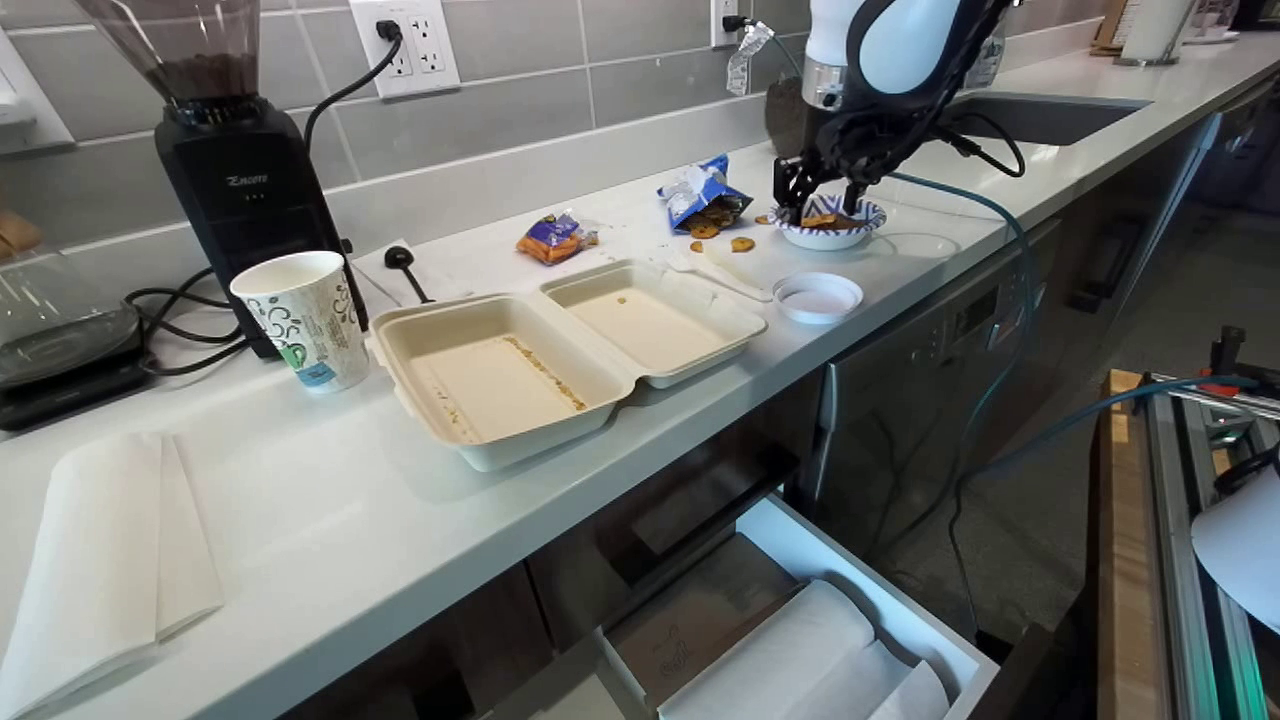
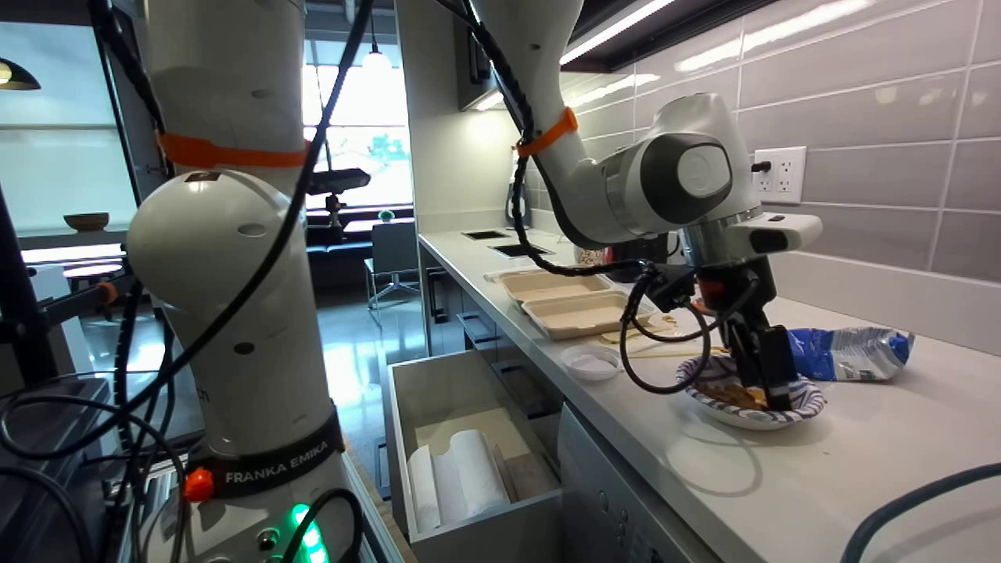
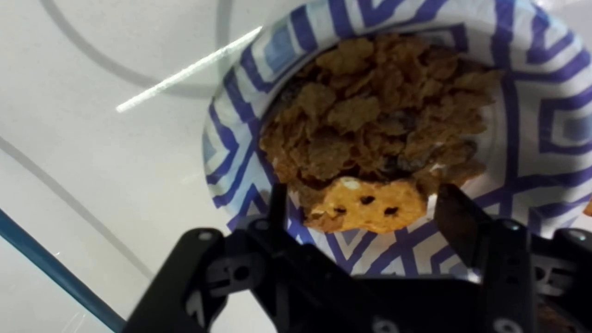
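My gripper [image 3: 363, 196] points down into a paper bowl [image 3: 243, 120] with a blue zigzag pattern. Its two black fingers are apart, on either side of an orange cracker [image 3: 370, 210] with dark holes. A gap shows between the cracker and each finger. Brown cereal flakes [image 3: 365, 106] fill most of the bowl beyond the cracker. In both exterior views the gripper [image 1: 823, 208] reaches inside the bowl [image 1: 825, 240], which stands upright on the counter; the bowl also shows here [image 2: 755, 421]. Whether the fingertips touch the bowl cannot be told.
An open blue snack bag [image 1: 705, 195] lies beside the bowl, with loose crackers [image 1: 742, 244] near it. A small white dish [image 1: 817, 298] and an open takeout box [image 1: 690, 325] stand along the counter. A drawer [image 2: 524, 516] below is open. A teal cable [image 1: 960, 195] crosses the counter.
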### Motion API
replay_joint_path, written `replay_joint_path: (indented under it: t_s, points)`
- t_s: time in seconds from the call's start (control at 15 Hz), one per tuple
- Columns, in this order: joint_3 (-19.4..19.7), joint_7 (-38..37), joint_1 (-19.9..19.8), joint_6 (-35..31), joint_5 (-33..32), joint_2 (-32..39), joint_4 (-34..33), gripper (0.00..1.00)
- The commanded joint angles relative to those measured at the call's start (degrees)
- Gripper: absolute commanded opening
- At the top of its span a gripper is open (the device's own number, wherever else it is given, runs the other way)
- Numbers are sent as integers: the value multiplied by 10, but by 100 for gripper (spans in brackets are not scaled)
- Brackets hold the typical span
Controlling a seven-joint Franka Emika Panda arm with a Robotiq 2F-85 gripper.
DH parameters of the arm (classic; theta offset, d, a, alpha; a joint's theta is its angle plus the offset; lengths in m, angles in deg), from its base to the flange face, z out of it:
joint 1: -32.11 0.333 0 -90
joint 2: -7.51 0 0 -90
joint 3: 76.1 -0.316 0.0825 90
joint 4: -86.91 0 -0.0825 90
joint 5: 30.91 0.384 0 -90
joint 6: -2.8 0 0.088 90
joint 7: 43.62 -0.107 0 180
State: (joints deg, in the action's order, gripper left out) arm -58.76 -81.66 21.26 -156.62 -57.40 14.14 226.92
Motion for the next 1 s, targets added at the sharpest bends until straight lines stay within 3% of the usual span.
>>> replay_joint_path:
  t_s: [0.0, 0.53, 0.87, 0.93]
  points:
    - [13, -16, 10, -6, -12, 18, -13, 81]
    - [19, -12, 18, -4, -8, 30, -21, 81]
    - [23, -12, 25, -4, -9, 34, -25, 60]
    - [24, -12, 26, -4, -9, 34, -26, 62]
